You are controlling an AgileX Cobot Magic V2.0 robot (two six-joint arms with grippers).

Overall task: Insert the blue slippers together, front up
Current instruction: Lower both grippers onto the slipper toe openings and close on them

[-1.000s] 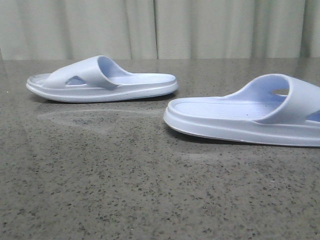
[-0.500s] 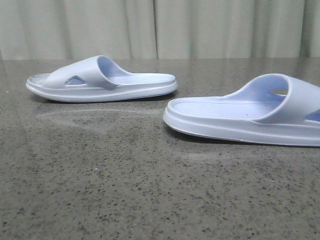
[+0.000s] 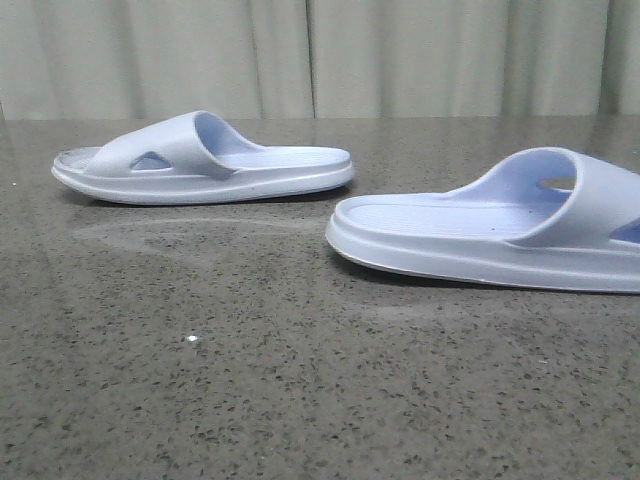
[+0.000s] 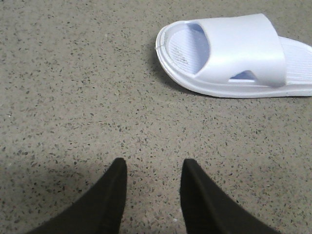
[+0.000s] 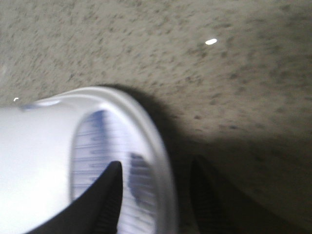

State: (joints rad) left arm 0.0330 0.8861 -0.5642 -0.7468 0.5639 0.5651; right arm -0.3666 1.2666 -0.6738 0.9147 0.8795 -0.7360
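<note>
A: Where are the 2 blue slippers?

B: Both lie sole-down on the speckled grey surface, well apart. The left slipper sits farther back on my left, open end toward the right. The right slipper is nearer on my right, its ribbed footbed facing up, cut off by the edge of the front view.

A: And your left claw?

B: My left claw hangs over bare surface with its 2 dark fingers spread apart, holding nothing. The left slipper is well clear of it.

A: The right one?

B: My right claw is spread at the rim of the right slipper: 1 finger over the footbed, the other outside the sole edge. That view is blurred, so I cannot tell whether either finger touches.

A: Behind them?

B: A pale curtain.
</note>
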